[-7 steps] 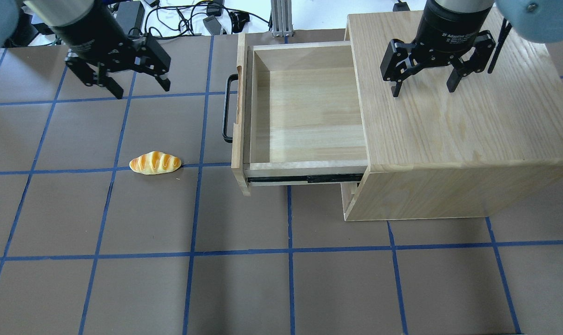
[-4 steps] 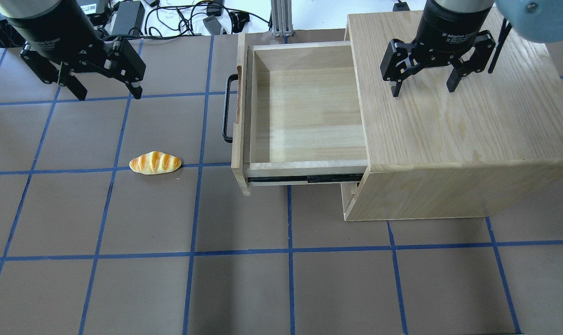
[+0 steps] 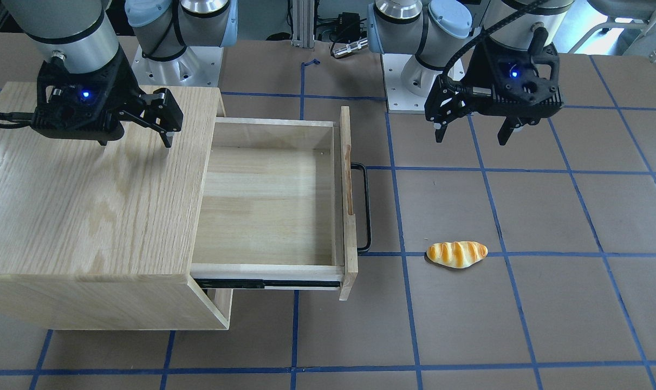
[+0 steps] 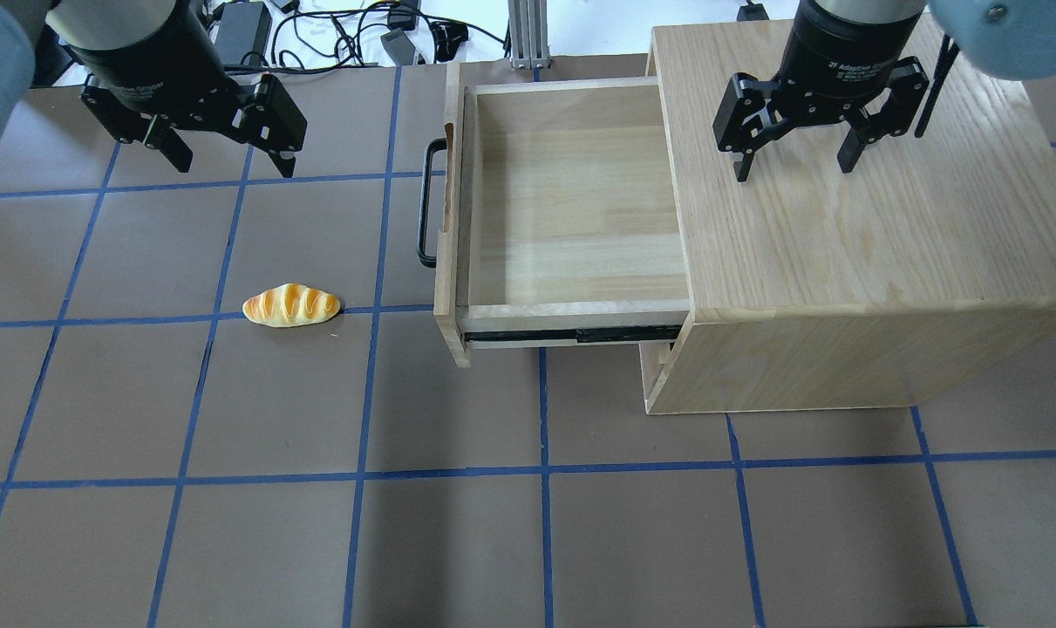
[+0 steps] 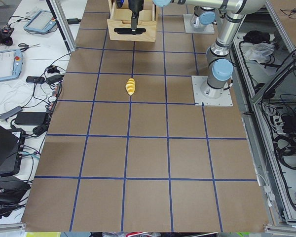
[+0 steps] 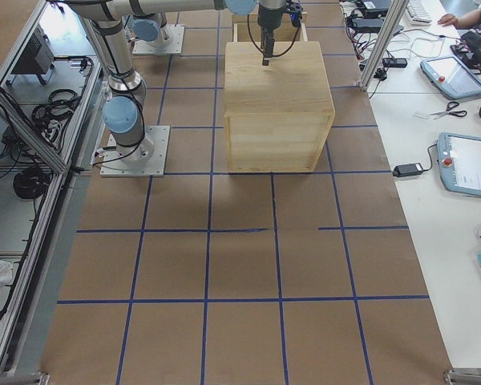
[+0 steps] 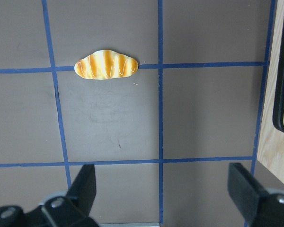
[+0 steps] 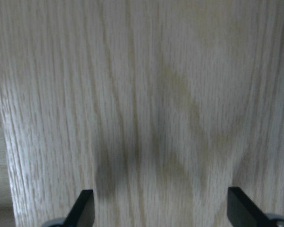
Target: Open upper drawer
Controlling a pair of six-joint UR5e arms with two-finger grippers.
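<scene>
The upper drawer (image 4: 571, 218) stands well out of the cabinet (image 4: 841, 262), its bar handle (image 4: 423, 205) running near-to-far to the right of my left gripper (image 4: 235, 164), the nearer one, jaws apart; my right gripper (image 4: 793, 170) hangs spread over the cabinet top.

Brown table (image 4: 632, 541), blue tape grid; wooden cabinet (image 4: 868, 262) stands on it; bread roll (image 4: 291, 306) lies apart, on tape line

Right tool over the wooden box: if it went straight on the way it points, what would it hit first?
The cabinet top: the right tool points straight down at bare wood. How far above it hangs is unclear.
</scene>
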